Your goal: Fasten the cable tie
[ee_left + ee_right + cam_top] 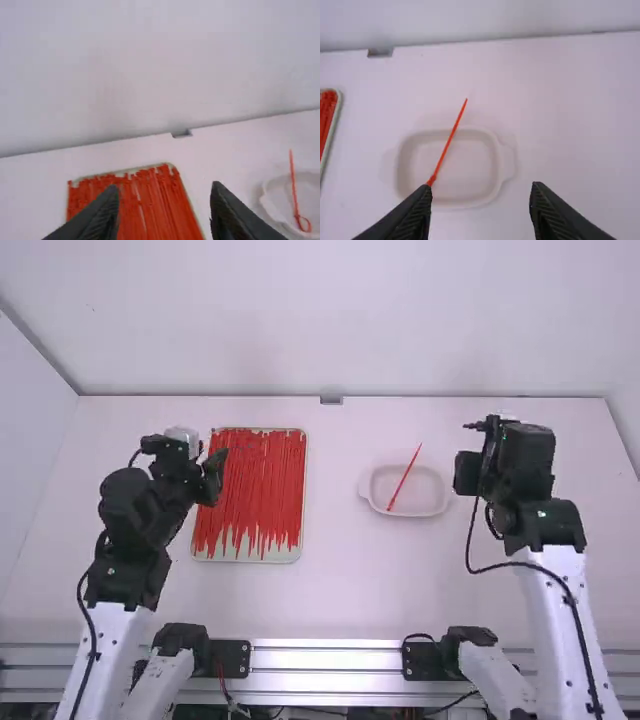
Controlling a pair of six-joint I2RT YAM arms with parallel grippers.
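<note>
**A:** Left gripper point(164, 186), is it holding anything?
**B:** No, released, above the left edge of the tray point(303, 490), over loose cable ties point(250, 495). Right gripper point(480, 186), released too, hangs right of the dish point(432, 504) with one looped tie point(403, 480).
**A:** Step?
**B:** Tie fastened, I judge: draw both arms back to rest.

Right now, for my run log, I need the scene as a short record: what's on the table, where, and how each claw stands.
Table: white
Tray: left side, packed with loose red cable ties
Dish: white, right side, holds a single red cable tie that leans with its tail out over the far rim
Left claw: open, over the tray's left part, holding nothing
Right claw: open, by the dish's right side, holding nothing
</note>
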